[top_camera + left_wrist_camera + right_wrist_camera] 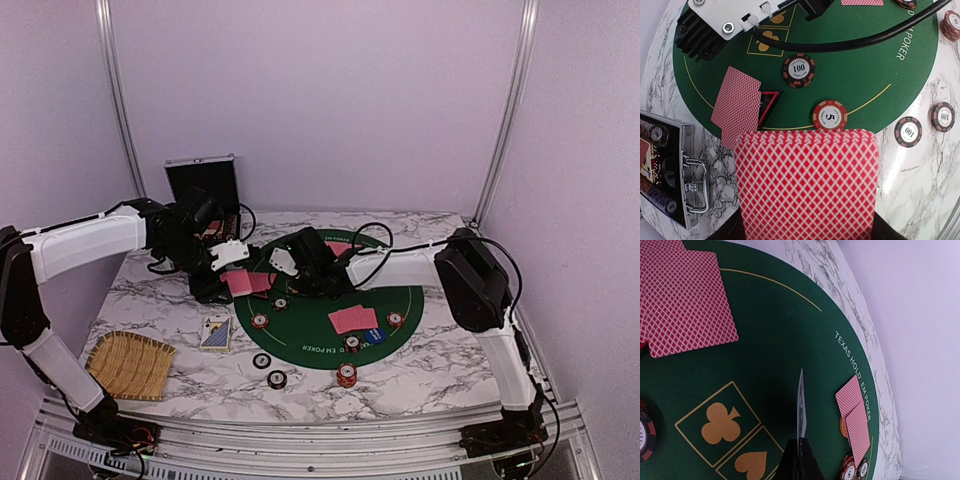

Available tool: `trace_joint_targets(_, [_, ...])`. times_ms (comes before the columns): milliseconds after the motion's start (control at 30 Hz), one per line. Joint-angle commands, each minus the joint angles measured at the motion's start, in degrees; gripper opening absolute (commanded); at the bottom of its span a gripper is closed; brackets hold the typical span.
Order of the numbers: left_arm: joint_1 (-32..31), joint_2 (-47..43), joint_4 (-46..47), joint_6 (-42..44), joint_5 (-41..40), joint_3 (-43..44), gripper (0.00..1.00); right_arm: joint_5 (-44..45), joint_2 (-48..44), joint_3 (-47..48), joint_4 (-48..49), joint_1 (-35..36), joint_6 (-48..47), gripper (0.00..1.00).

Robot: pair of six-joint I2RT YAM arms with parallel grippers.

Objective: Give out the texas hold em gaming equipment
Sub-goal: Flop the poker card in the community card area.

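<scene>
My left gripper (236, 283) is shut on a deck of red-backed cards (805, 185), held above the left edge of the green poker mat (330, 300). My right gripper (800, 460) is shut on a single card (801, 407), seen edge-on and standing upright over the mat's middle. Pairs of red-backed cards lie on the mat (737, 105) (353, 319) (855, 415). Red and dark chips (798, 70) (830, 115) (346, 375) lie on and around the mat. A blue dealer button (375, 336) lies beside the near pair.
The silver case (203, 185) stands open at the back left; its handle shows in the left wrist view (695, 182). A woven straw tray (130, 365) sits at the front left. A card box (215, 333) lies left of the mat. Two chips (268, 368) lie on the marble in front.
</scene>
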Motion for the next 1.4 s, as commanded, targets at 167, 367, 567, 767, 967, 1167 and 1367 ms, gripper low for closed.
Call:
trace_joint_targets(167, [0.88, -2.42, -0.33, 0.4, 0.27, 0.11, 0.0, -8.23, 0.48, 2.63, -1.33, 0.49, 2.45, 0.01])
trace_joint_targets(367, [0.9, -1.65, -0.35, 0.23, 0.56, 0.68, 0.0, -11.22, -1.04, -0.42, -2.55, 0.47, 3.8, 0.02])
trace_joint_targets(567, [0.9, -1.39, -0.32, 0.23, 0.68, 1.18, 0.0, -12.93, -1.97, -2.45, -3.72, 0.48, 5.49, 0.11])
trace_joint_targets(767, [0.9, -1.14, -0.52, 0.15, 1.06, 1.51, 0.0, -15.42, -3.32, -3.9, -3.94, 0.48, 7.1, 0.43])
trace_joint_targets(967, [0.9, -0.97, -0.71, 0.15, 1.44, 2.0, 0.0, -19.38, -4.83, -3.84, -4.31, -0.14, 9.95, 0.58])
trace_joint_targets(1167, [0.83, -0.45, -0.98, 0.18, 1.88, 2.53, 0.0, -25.23, -7.67, -3.34, -5.75, -4.26, 16.72, 0.62])
trace_joint_targets(1367, [0.81, -0.03, -1.05, 0.24, 2.0, 2.89, 0.0, -36.77, -10.46, -4.21, -5.71, -11.38, 28.99, 0.59])
